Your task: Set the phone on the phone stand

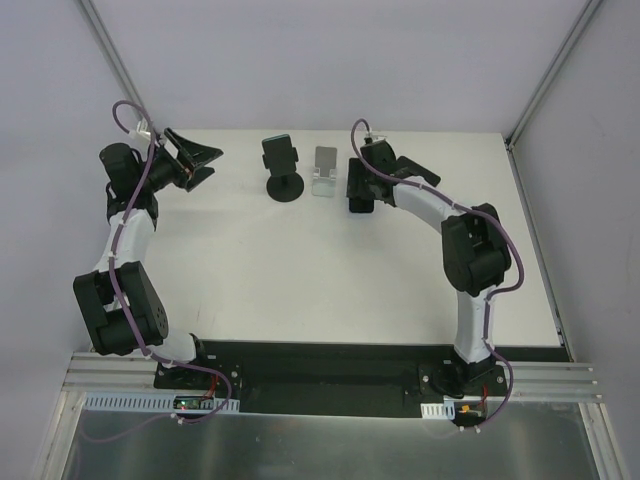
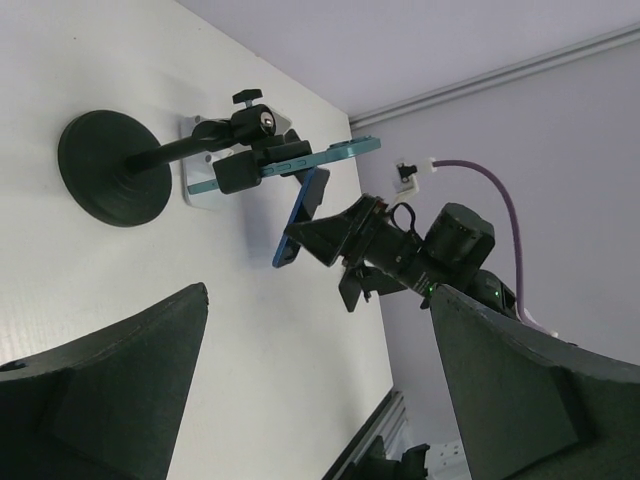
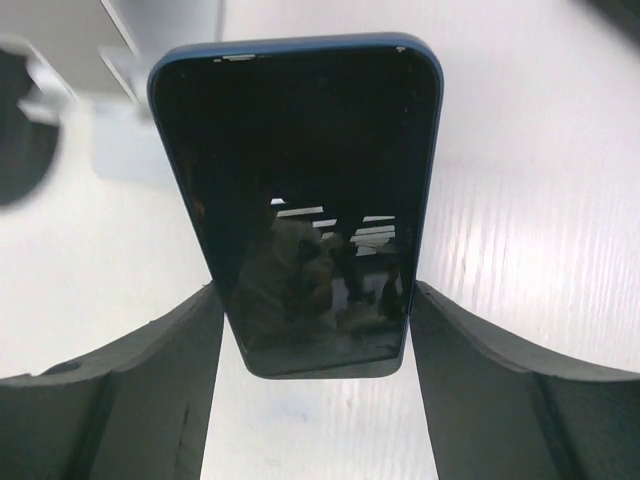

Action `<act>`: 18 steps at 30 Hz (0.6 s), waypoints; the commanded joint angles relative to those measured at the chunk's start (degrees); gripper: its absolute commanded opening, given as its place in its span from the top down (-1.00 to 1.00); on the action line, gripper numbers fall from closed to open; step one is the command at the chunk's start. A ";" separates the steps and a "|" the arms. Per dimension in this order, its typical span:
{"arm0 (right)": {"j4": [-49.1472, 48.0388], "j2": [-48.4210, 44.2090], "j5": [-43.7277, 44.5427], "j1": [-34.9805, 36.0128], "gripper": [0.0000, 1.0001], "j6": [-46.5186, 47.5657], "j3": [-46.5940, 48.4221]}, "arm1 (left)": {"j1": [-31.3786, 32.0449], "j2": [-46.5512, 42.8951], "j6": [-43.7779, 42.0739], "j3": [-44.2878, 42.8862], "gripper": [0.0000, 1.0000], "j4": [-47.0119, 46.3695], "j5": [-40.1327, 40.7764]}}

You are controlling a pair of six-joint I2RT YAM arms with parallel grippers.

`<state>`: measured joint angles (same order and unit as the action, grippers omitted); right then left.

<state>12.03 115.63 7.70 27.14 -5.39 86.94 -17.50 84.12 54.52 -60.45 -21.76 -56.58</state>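
Right wrist: blue-cased phone, glossy black screen, in right hand

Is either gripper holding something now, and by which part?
The right gripper holds the blue-edged dark-screened phone by its two long edges, near one end. The left gripper is empty.

the left arm folds at its elbow near the base, then reaches up to the far left corner, where its wrist bends so that the left gripper points to the right, jaws spread wide with nothing between them. the right arm rises from its base, bends at the elbow and stretches leftward; the right gripper points down, jaws pressed against both long edges of the phone.
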 commanded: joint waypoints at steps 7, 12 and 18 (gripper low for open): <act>-8.52 8.98 19.97 4.15 0.99 -7.27 23.44 | -1.92 -0.01 2.17 1.12 -0.82 -5.13 -1.43; -9.04 13.82 24.18 6.87 0.99 -5.87 31.79 | -2.54 -0.27 2.96 1.65 -0.81 -6.01 -1.26; -11.24 17.78 28.24 9.42 0.99 -4.72 35.58 | -2.63 -0.18 3.66 2.00 -0.81 -6.72 -1.17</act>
<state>6.02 132.86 30.59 34.87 -10.72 117.93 -19.62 84.14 57.28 -58.85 -24.86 -56.60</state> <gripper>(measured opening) 0.709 0.907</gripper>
